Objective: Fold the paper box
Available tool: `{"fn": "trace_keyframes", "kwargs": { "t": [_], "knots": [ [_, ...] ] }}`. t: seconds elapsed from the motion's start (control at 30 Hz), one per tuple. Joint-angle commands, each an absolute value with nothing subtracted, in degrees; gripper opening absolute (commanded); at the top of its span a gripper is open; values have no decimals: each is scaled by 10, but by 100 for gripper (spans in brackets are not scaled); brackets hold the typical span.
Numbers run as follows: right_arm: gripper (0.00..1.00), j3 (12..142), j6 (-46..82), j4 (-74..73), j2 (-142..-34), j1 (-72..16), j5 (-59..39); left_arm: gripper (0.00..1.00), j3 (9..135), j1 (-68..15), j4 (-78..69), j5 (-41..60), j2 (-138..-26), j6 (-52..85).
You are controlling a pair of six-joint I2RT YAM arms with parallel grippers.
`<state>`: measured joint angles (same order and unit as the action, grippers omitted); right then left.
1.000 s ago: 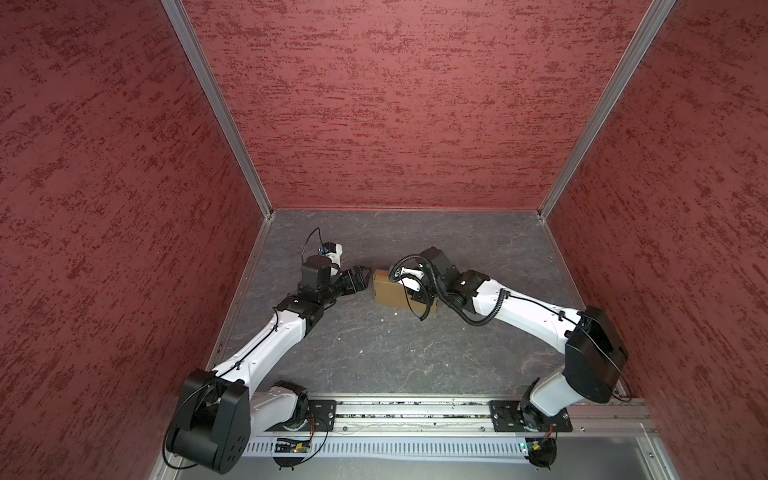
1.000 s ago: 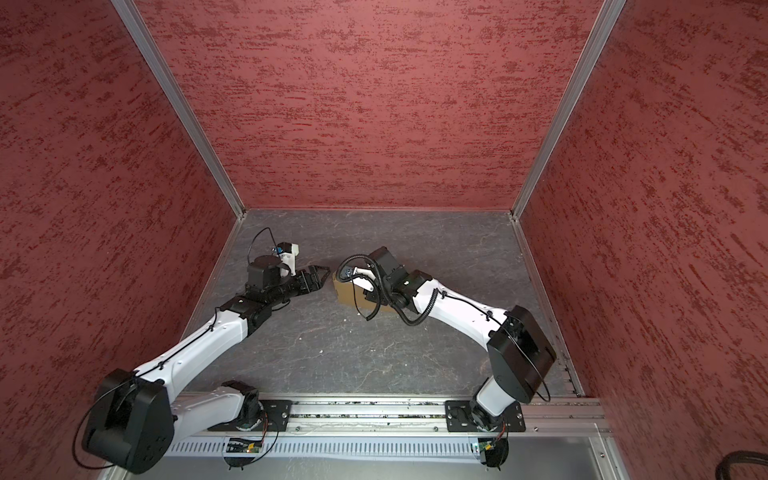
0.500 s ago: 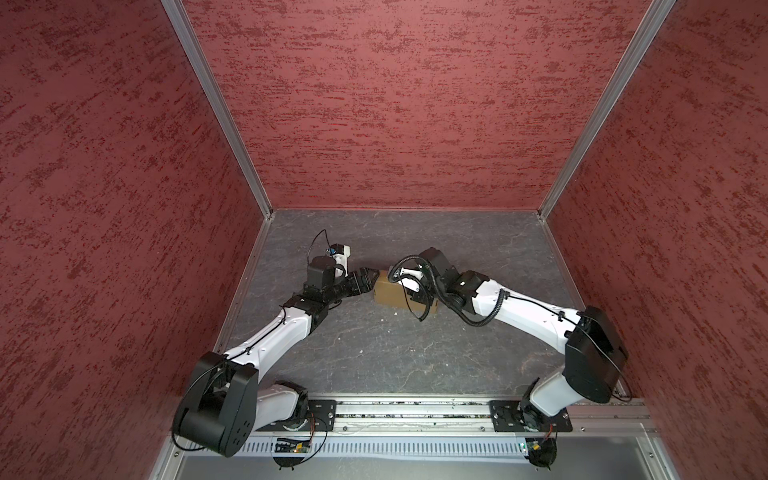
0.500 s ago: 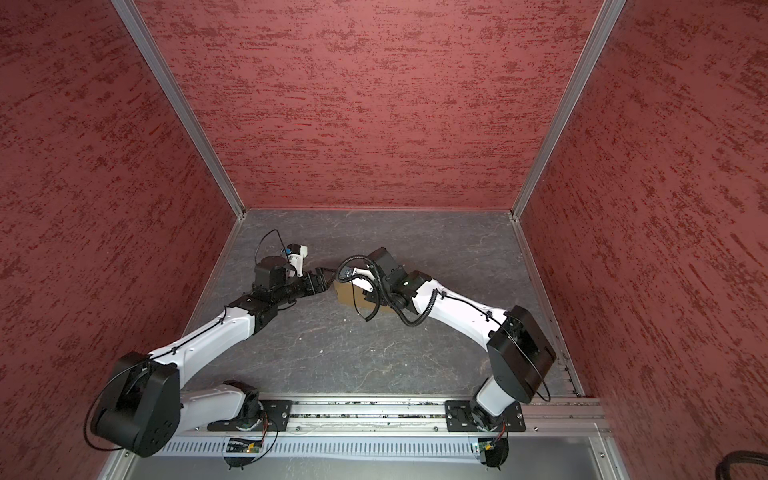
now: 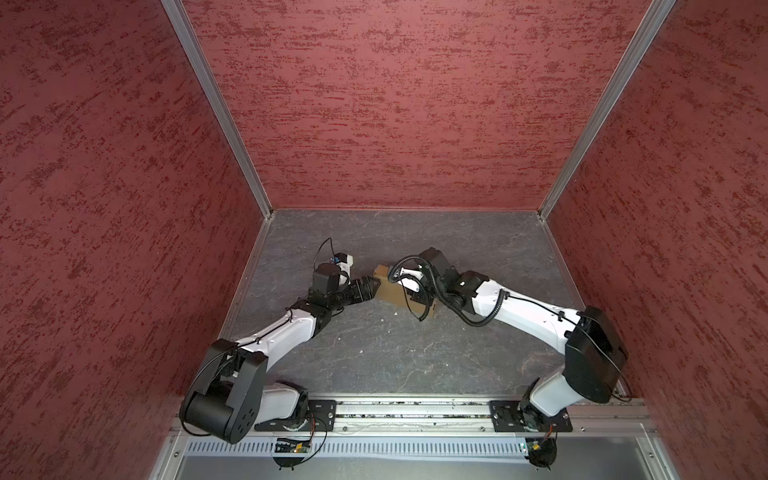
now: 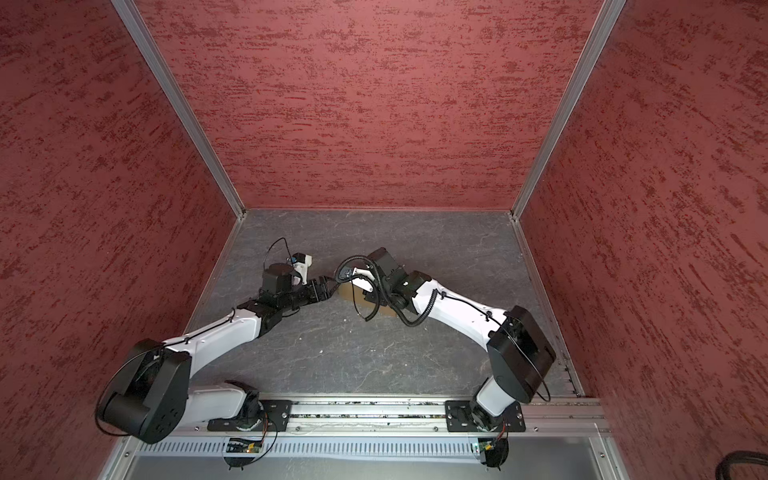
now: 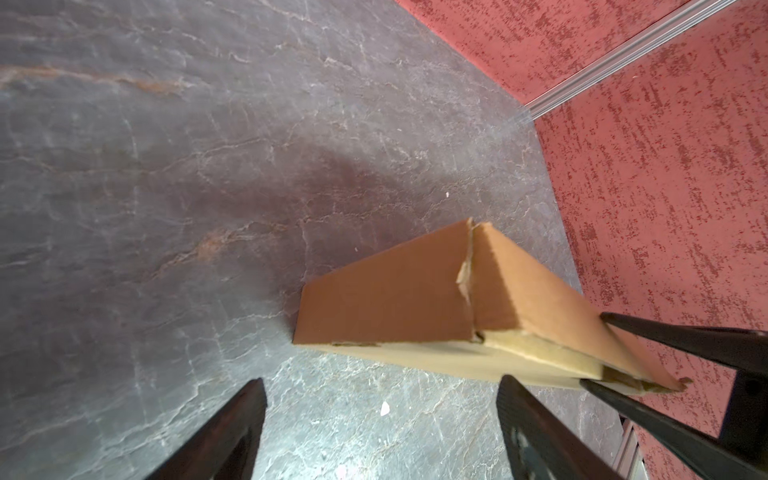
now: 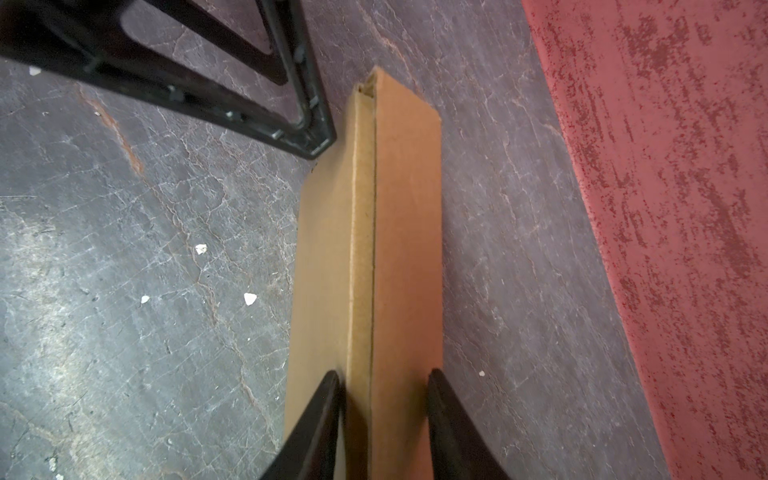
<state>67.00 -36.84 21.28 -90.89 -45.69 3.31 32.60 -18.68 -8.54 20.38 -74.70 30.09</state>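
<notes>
One paper box (image 5: 390, 292) (in right pincer (image 8: 383, 380)), long axis toward left pincer (image 5: 371, 286)

White arm shells (image 5: 286, 332) with black joint housings (image 5: 594, 361); black corrugated cable (image 5: 478, 325); black mounting plates (image 5: 322, 413)

High stereo pair, close wrist views

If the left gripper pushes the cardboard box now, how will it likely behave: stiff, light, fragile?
The paper box is probably stiff and light: thin cardboard, straight edges. Clamped by the right gripper's fingers at one end only, it may swing if the left gripper pushes. Its torn corner seam looks fragile.
</notes>
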Motion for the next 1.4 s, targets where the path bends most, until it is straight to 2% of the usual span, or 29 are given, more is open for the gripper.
{"fn": "trace_keyframes", "kwargs": {
  "t": [0.0,0.3,0.63,1.13,1.37],
  "knots": [
    [35,668,-365,220,-918,-463,40,87,325,-188,-89,193,-733,303],
    [35,665,-363,219,-916,-464,40,90,356,-183,-69,213,-672,295],
    [35,663,-363,218,-916,-465,42,88,416,-190,-113,247,-804,293],
    [34,654,-361,180,-915,-465,51,86,347,-213,-157,173,-845,288],
    [48,663,-312,161,-865,-463,32,85,344,-224,-171,142,-866,301]
  ]
}}
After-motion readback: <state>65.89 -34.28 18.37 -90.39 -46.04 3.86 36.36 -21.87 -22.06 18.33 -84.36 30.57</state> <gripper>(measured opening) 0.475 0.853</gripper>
